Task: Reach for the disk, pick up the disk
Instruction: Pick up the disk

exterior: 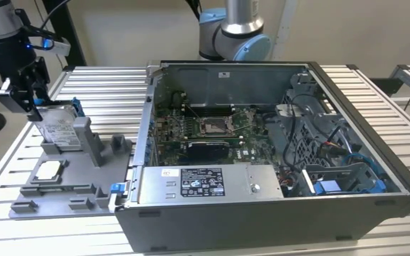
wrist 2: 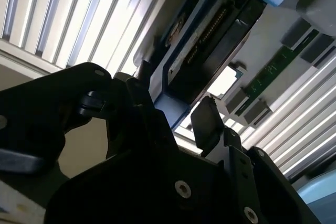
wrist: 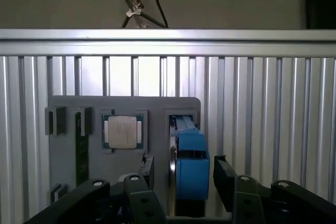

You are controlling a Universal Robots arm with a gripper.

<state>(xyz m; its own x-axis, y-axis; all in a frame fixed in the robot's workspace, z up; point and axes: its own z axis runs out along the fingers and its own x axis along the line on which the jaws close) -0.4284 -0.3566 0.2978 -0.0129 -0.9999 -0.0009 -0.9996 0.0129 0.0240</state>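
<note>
The slatted aluminium bench [exterior: 376, 85] carries everything here. Most of it is taken up by the open computer case [exterior: 276, 224], lying on its side with the board exposed, toward the exterior view's right. Beside it, on the exterior view's left, sits a grey fixture plate [exterior: 84, 184], moulded with slots and pockets so that each part has its own seat.

The disk [exterior: 57, 130] stands on edge in one of those slots with its label face showing. I'd say it is propped upright precisely so a tool can come down over its thin sides. The gripper [exterior: 36, 104] hangs right at its top edge.

In the first wrist view the jaws are parted, one black finger [wrist: 222, 174] to each side of the blue bracket [wrist: 190, 161], with a sliver of gap on both sides. They straddle the disk but do not clamp it, and the lift is not yet made.

The small square chip [wrist: 122, 131] lies flat in its own pocket just beside the disk's slot.
</note>
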